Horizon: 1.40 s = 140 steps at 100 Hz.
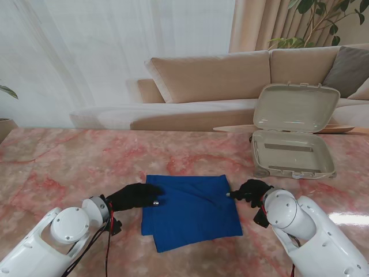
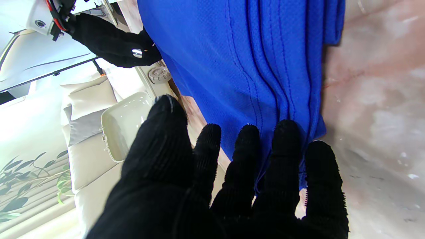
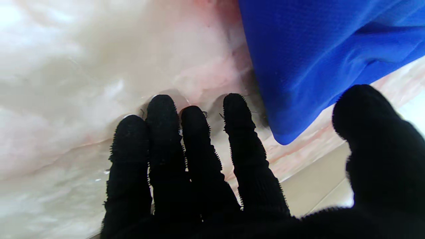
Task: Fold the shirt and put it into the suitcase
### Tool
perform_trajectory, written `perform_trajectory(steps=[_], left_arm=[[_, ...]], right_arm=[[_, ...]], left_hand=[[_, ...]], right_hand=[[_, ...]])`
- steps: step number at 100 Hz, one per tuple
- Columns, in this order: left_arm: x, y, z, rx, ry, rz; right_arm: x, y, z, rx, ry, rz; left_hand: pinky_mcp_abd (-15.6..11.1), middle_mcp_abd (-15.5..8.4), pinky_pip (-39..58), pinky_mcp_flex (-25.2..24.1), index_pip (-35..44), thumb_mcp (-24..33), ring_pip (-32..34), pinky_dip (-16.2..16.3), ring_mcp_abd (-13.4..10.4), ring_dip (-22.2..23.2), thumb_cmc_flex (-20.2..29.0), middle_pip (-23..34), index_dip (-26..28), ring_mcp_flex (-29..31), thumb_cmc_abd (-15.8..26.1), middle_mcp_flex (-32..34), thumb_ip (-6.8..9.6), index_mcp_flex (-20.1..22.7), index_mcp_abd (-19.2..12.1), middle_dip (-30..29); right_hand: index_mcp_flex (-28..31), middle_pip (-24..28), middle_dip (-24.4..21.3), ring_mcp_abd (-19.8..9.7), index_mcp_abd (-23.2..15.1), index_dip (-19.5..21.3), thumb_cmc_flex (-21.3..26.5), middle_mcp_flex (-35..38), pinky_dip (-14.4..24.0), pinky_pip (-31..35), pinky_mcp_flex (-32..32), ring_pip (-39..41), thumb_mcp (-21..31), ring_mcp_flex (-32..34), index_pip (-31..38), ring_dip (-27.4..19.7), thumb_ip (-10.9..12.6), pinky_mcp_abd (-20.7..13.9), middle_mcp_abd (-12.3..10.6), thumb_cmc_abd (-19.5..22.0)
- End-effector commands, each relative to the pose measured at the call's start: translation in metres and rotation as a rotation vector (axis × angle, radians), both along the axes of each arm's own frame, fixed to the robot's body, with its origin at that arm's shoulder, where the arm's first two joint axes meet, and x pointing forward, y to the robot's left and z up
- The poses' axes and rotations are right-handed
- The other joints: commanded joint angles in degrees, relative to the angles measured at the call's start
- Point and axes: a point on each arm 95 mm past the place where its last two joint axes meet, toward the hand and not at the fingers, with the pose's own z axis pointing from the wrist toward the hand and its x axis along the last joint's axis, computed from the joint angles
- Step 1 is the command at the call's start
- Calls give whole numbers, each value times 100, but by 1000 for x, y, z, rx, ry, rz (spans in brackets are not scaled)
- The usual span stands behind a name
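The blue shirt (image 1: 190,210) lies folded into a rough rectangle on the marble table, with several layered edges on its left side (image 2: 249,59). My left hand (image 1: 135,196) in a black glove is turned on its edge, thumb up, with stretched fingers (image 2: 285,146) touching the shirt's left edge, holding nothing. At the shirt's right edge, my right hand (image 1: 251,190) rests its fingers (image 3: 199,139) on the bare table beside a shirt corner (image 3: 315,49), thumb spread apart. The beige suitcase (image 1: 294,153) stands open, far right of the shirt, its lid (image 1: 297,107) upright.
The pink marble table (image 1: 69,167) stretches around the shirt. A beige sofa (image 1: 213,75) with a grey cushion and a plant stand behind the table. Both white forearms rise from the near corners.
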Motion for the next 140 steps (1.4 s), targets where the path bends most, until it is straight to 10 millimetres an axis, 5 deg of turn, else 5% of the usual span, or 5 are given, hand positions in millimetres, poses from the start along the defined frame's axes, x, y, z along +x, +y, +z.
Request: perform_trajectory(steps=[1,65,80,111,140], left_arm=[[-2,-1,-5,-1,13,-4],[-2,-1,-5,-9,8,0],[-3,-1,-6,-10,9,9],[-5,-2,-6,-12,14,16],[-5,-2,-6,-22,10,28]], right_arm=[[-3,-1,-8,-11,45,12],[-8,31,-29,35,128,32],[-8,36,-36,36,155,23],[-3,43,-41,17,153,-10],[-3,46,-40,50,153,-31]], left_hand=[[72,-34,-30,-22,90,-96,-94,21,122,-49,273,48,-22,139,259,9,171,57,11,45],[85,-28,-38,-27,106,-99,-97,18,120,-50,272,52,-20,137,256,8,170,72,21,47],[80,-31,-36,-26,111,-99,-96,18,125,-49,277,51,-19,140,249,10,170,89,38,46],[92,-30,-42,-32,120,-96,-100,16,127,-50,280,48,-15,139,239,10,170,112,34,45],[97,-33,-49,-35,121,-95,-100,12,117,-48,277,52,-15,137,250,8,171,101,27,48]], right_hand=[[-73,132,124,-49,-47,65,-303,-129,193,216,-56,169,-97,-141,-44,159,152,-70,32,53],[451,385,393,31,-226,178,479,170,337,251,188,315,6,142,478,237,169,241,48,-711],[488,549,408,10,-158,417,718,335,309,294,419,404,782,376,824,218,119,424,64,-919],[153,911,526,-103,-291,156,1367,659,377,566,666,713,996,713,2896,261,-379,396,-101,-1038],[-55,1293,760,-235,-430,88,1755,969,564,965,874,1163,1193,1005,4328,404,-143,291,-264,-730]])
